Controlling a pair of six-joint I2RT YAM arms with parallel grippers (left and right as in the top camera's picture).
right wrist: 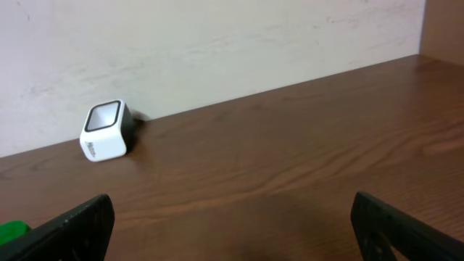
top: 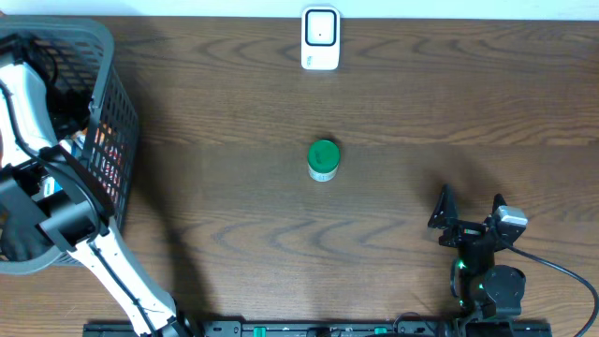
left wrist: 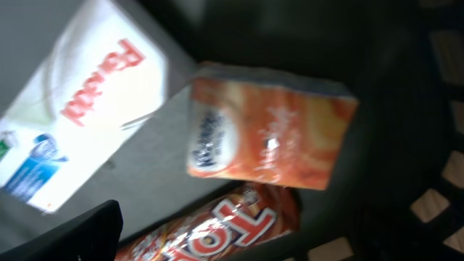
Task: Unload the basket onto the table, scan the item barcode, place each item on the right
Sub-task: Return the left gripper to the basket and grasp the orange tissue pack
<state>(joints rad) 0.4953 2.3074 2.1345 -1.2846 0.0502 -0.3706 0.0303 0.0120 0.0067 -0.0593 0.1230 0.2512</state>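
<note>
Reaching into a grey mesh basket [top: 117,122], the left pincer [top: 42,220] hangs spread wide and empty just above the goods inside. Below it are a white packet [left wrist: 72,109] with red lettering, an orange packet [left wrist: 268,130] just beside that, and, nearest the pincer, a glossy orange-red wrapped bar [left wrist: 217,228]. Which one is the item to scan cannot be told. The right pincer [top: 468,211], also spread and empty, sits well above the tabletop [top: 234,234]. The white barcode scanner [top: 320,37] stands far ahead of it and to its left, and a green-capped tub [top: 323,161] lies between. The likely risks come from crowding and facing. Because the packets sit close together, closing could pinch two at once or slip on slick wrap. No barcode shows, so a lifted item may face the scanner wrongly.
</note>
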